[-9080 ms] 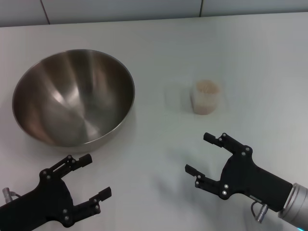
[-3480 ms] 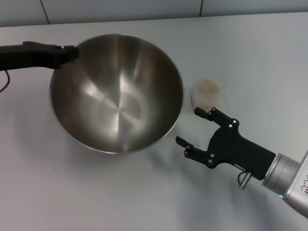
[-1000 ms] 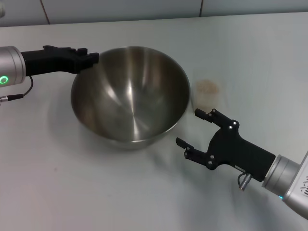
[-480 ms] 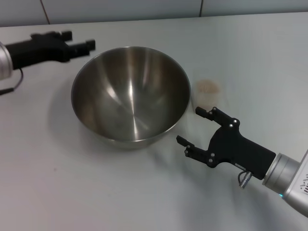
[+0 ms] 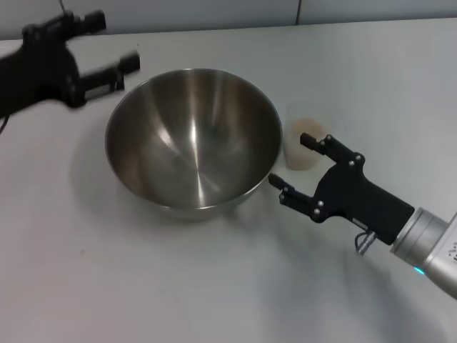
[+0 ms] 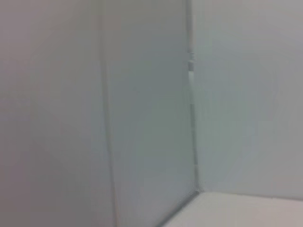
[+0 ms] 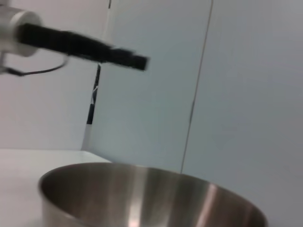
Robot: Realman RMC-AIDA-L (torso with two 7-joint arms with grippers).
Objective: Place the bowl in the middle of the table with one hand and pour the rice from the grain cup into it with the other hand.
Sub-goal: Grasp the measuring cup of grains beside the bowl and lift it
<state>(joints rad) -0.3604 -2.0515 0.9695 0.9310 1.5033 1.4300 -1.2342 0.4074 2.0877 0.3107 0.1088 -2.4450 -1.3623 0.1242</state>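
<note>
- Steel dominates the scene: the bowl point(image 5: 193, 139) sits upright near the middle of the table point(image 5: 143, 286), empty, its brushed inside catching the light.
- Clear plastic, by contrast, makes up the grain cup point(image 5: 303, 145), which stands just beside the bowl on the robot's right, a pale heap of rice point(image 5: 308, 127) showing at its top.
- Reaching in from the right, the right gripper point(image 5: 295, 167) hangs low over the table with its jaws apart; one prong overlaps the cup's rim in the head view, the other points toward the gap between cup and bowl. Nothing is held.
- Well clear at the far left, the left gripper point(image 5: 107, 46) is raised off the table, jaws apart and empty, a short way from the bowl's rim.
- By the look of it, the cup will be light and thin-walled, likely to flex or tip under a hard squeeze; its smooth tapered sides may slip, so a grip around the mid-body, kept level, seems safest.
- Loose grains will spill at any early tilt, so the cup should probably stay upright until it is over the bowl.
- Whether the cup has a handle cannot be made out from here.
</note>
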